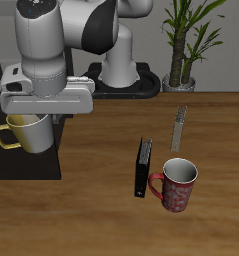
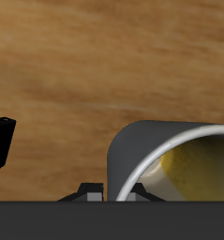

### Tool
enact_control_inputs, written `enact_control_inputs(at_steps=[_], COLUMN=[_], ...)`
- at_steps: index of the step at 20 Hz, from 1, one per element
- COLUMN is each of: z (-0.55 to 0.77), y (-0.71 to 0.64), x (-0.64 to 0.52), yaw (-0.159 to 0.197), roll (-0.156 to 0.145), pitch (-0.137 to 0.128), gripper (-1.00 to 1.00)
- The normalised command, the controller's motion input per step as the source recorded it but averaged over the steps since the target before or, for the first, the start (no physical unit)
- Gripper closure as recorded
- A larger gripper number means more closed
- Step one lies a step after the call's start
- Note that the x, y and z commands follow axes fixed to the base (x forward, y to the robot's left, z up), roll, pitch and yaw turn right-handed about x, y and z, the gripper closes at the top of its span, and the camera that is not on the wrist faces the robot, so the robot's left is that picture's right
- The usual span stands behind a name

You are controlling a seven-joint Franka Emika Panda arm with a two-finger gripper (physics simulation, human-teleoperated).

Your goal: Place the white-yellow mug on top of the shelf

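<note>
One rigid, light mug (image 1: pixel 31 133) hangs by its rim in your clenched tool (image 1: pixel 46 118); keep it level over the shelf (image 1: pixel 26 160).

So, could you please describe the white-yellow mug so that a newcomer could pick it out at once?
Start at the large black boxy shelf at the table's edge, below the grey robot arm. The cream-white mug with a yellow handle and yellow inside hangs there under the robot's hand. The only other mug, the red patterned mug with a white inside, stands apart on the wood beside a thin black slab.

table (image 1: pixel 101 215): wood grain, satin | white-yellow mug (image 1: pixel 29 133): glossy, perhaps ceramic | shelf (image 1: pixel 26 160): matt black
</note>
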Motion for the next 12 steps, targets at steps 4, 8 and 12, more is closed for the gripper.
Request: enact_control_inputs(at_steps=[4,8,12], z=[0.52,0.45,0.35], y=[-0.25,-0.22,-0.13], x=[-0.41,-0.51,-0.44], yaw=[-0.043,-0.035,-0.051], roll=[-0.029,-0.005,-0.014], pitch=[-0.062,-0.056,-0.028], gripper=[1.0,1.0,1.0])
